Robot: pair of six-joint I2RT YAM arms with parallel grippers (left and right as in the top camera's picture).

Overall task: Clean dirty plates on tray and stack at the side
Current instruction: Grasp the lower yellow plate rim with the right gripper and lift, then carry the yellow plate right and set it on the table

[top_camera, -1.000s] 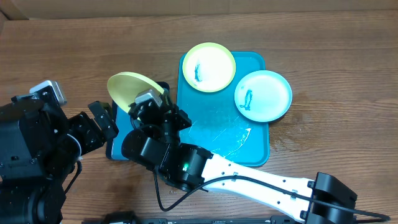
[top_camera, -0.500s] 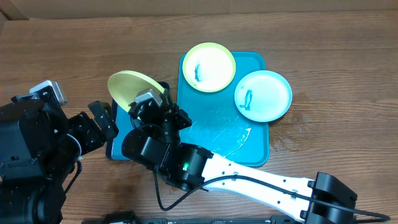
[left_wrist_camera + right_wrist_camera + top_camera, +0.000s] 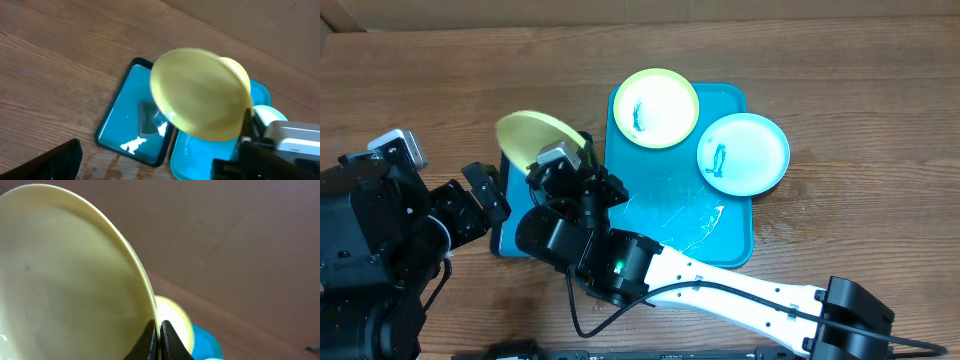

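Observation:
My right gripper [image 3: 568,165] is shut on the rim of a yellow-green plate [image 3: 535,140] and holds it tilted in the air, left of the turquoise tray [image 3: 670,200]. The right wrist view shows the fingers [image 3: 159,337] pinching that plate's edge [image 3: 75,280]. The left wrist view shows the held plate's pale upper face. A second yellow-green plate [image 3: 657,107] with a dark smear lies on the tray's top left corner. A light blue smeared plate [image 3: 743,152] lies over the tray's right rim. My left gripper [image 3: 485,195] is open and empty, left of the held plate.
A smaller dark-rimmed blue tray [image 3: 132,120] holding liquid and a dark rectangular piece [image 3: 147,117] lies left of the turquoise tray, below the held plate. It is mostly hidden by the arms in the overhead view [image 3: 506,238]. Wet streaks shine on the turquoise tray.
The held plate has shifted very slightly to the right. Nothing else has moved.

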